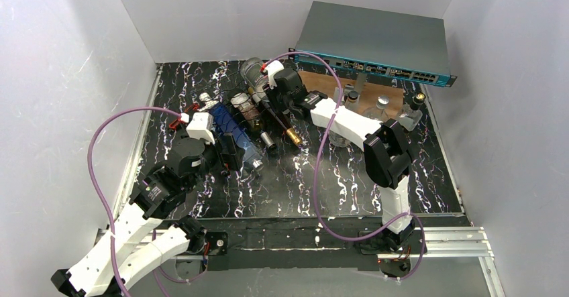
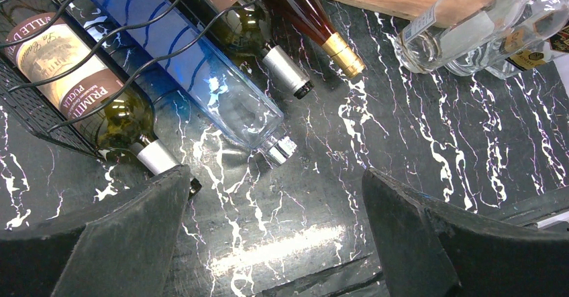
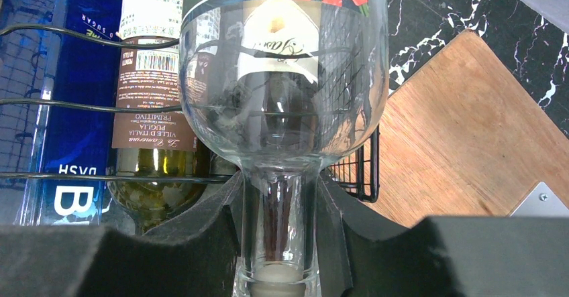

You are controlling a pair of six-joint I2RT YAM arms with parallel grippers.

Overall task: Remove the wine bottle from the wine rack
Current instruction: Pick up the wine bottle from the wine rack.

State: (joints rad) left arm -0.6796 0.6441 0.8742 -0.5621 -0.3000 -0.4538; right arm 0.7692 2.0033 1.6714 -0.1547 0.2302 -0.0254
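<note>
The wine bottle (image 3: 282, 89) is a clear glass one with a green label, at the far right end of the wine rack (image 3: 355, 173). Its neck points straight back at my right hand (image 3: 280, 233), which is clamped around that neck just below the shoulder. Its long axis runs from my hand out toward the far left, with the body over the wires. I judge the next pull has to follow that axis, or lift the body over the dividers. I cannot tell whether the base already sits free of them.

My left hand (image 2: 275, 236) hangs open over the desk (image 2: 402, 149) at the rack's near end, holding nothing and well apart from this bottle.

The rack also holds a blue bottle (image 2: 194, 76), a brown-labelled bottle (image 2: 80, 89) and a dark bottle with a gold capsule (image 2: 315, 22), their necks pointing near. A wooden board (image 3: 463, 129) lies just right of the rack.
</note>
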